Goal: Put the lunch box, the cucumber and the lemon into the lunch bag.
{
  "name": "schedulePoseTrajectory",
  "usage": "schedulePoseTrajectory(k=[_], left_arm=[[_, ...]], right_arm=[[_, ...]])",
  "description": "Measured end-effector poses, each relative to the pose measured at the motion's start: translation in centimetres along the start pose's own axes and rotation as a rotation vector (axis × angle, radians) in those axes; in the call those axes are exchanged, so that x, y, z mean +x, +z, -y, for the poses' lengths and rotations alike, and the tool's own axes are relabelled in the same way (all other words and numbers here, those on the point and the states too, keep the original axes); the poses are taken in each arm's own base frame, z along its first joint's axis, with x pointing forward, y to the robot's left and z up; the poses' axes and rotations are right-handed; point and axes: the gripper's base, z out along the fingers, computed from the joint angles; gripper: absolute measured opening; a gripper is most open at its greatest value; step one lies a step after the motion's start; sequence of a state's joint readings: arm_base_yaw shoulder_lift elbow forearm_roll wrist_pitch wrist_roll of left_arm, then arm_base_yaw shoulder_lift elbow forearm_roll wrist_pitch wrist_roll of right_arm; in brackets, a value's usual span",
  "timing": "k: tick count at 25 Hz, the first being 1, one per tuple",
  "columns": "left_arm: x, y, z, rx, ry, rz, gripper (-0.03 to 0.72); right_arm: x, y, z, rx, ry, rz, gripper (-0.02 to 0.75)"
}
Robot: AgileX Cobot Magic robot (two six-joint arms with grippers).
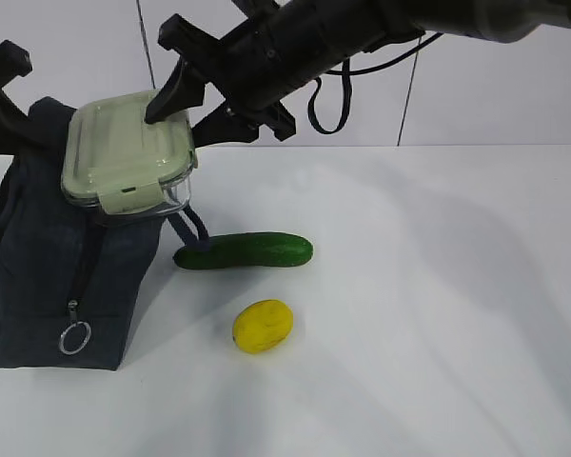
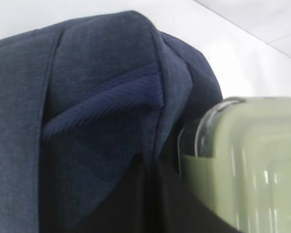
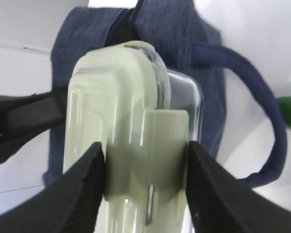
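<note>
the right gripper is clamped on the lunch box, one finger on the pale green lid, the other on the clear underside, and it holds the box tilted on edge right at the mouth of the lunch bag. the left gripper reaches in at the bag's far top edge; whether it grips the fabric or stands apart, the pictures don't settle. to do this well, the box should go in narrow edge first, squared to the opening, with the handle kept out of its path, and be let go only once it is well inside. the cucumber and the lemon wait on the table, just beside the bag.
</note>
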State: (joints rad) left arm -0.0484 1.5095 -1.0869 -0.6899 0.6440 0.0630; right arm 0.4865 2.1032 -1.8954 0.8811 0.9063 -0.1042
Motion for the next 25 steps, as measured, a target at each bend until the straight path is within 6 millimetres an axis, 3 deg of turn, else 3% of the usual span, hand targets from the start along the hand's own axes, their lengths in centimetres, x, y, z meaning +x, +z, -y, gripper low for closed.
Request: schedulePoseTrajectory(k=[7, 12, 25], left_arm=[[0.0, 0.0, 0.1, 0.004, -0.004, -0.001, -0.004], [0.6, 0.5, 1.2, 0.023, 0.027, -0.001, -0.004], [0.7, 0.6, 1.8, 0.041, 0.026, 0.012, -0.004]], right_arm=[[-1.0, -0.3, 0.1, 0.103, -0.060, -0.006, 0.388], [-0.9, -0.3, 0.1, 0.141, -0.086, -0.014, 0.388], [0.6, 2.2, -1.2, 0.177, -0.150, -0.037, 0.388]])
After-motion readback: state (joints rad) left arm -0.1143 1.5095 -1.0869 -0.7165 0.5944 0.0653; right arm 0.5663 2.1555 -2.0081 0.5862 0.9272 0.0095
